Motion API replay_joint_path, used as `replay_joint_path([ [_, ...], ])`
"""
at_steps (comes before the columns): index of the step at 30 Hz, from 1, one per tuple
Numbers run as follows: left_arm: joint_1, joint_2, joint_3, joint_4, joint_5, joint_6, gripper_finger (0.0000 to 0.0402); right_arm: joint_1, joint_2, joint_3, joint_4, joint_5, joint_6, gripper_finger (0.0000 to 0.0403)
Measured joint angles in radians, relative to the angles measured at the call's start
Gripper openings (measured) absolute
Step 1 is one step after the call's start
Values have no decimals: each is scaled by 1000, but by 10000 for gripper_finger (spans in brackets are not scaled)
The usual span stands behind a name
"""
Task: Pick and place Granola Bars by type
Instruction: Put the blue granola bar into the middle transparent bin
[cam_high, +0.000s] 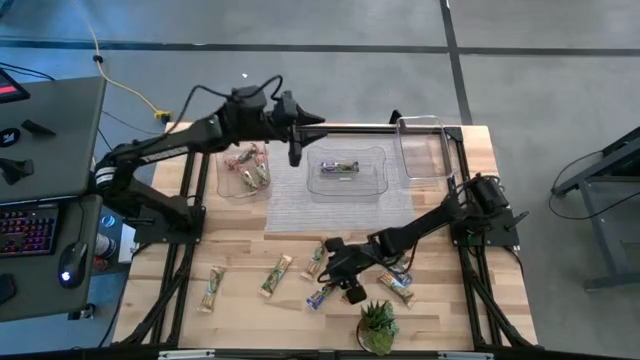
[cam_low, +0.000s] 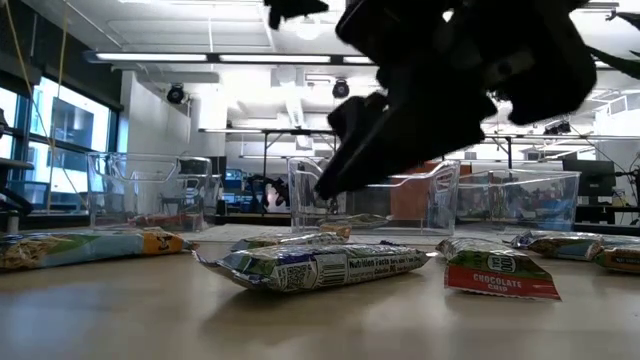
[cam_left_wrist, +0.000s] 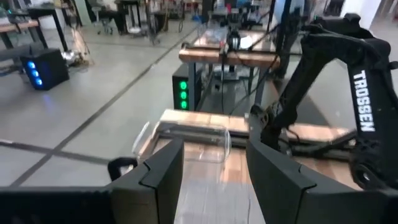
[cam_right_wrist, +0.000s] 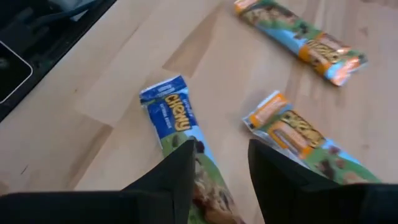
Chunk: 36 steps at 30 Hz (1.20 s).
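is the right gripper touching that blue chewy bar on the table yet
Cannot tell. In the right wrist view the right gripper has its open fingers either side of the blue Chewy bar, but neither contact nor a gap shows plainly.

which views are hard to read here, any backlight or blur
Low view: the right arm is a black silhouette against bright ceiling lights, while the nearest bar has legible print. Right wrist view: soft, the blue-ended bar runs between the open fingers. Left wrist view: slightly blurred; clear bin hard to make out.
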<state>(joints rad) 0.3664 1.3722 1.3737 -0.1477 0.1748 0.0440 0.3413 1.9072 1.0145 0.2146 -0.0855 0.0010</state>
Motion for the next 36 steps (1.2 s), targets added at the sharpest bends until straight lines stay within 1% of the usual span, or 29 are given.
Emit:
replay_joint_path([
  [4,0,-12,54,-100,-1,12,168,2,33,0,26,-30,2,154],
  [8,0,-12,62,-124,-1,12,168,5,34,0,14,-41,-4,179],
  [12,0,-12,62,-159,-1,22,168,11,34,0,8,-41,-50,196],
  [18,0,-12,62,-216,-4,35,168,14,74,0,-8,-60,-48,201],
  [23,0,-12,62,-234,-9,35,168,14,103,3,-11,-28,-56,200],
  [27,0,-12,62,-238,-10,34,168,13,102,3,-19,-33,-56,180],
  [33,0,-12,62,-243,-12,34,168,11,102,3,-18,-36,-54,115],
  [36,0,-12,62,-251,-12,31,168,11,99,2,-18,-38,-53,89],
])
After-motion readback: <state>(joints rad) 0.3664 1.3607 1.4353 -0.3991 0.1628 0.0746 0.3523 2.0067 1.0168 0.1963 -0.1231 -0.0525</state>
